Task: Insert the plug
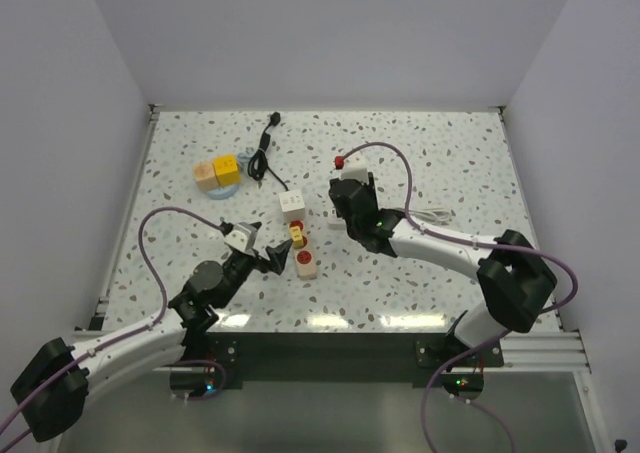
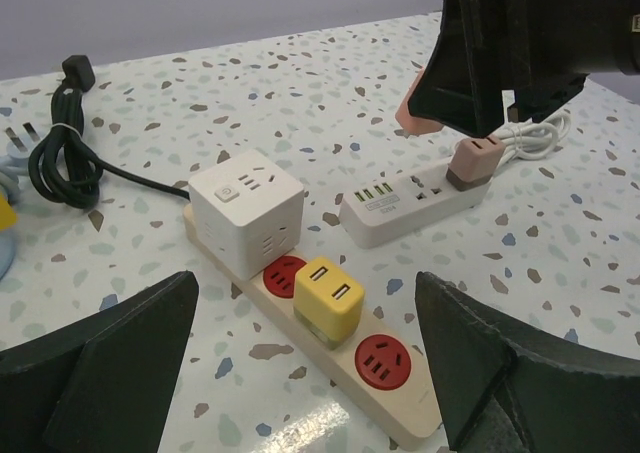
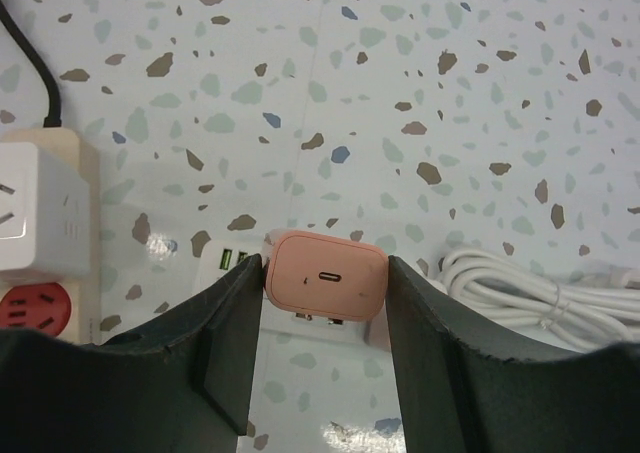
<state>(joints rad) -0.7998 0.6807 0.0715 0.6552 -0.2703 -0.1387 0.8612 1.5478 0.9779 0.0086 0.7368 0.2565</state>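
- Speckled table [image 1: 450, 163] bears everything.
- Left gripper [image 2: 305, 303]: fingers wide apart, at the near side of the beige strip [image 2: 385, 398].
- Right gripper [image 3: 324, 283]: clamped on the pink plug [image 2: 477, 157].
- Beige strip carries a white cube [image 2: 247, 213] and a yellow adapter [image 2: 328, 293].
- White strip [image 2: 400, 208] lies to its right.
- Pink plug stands on the white strip's right end.

Bright, even overhead light falls on the table [image 1: 450, 163]; you can see pale glare patches along its near edge and only soft shadows beneath the arms [image 1: 440, 241]. In your left wrist view the near fingers [image 2: 100, 373] are dark and blurred. In the right wrist view the table is sharp.
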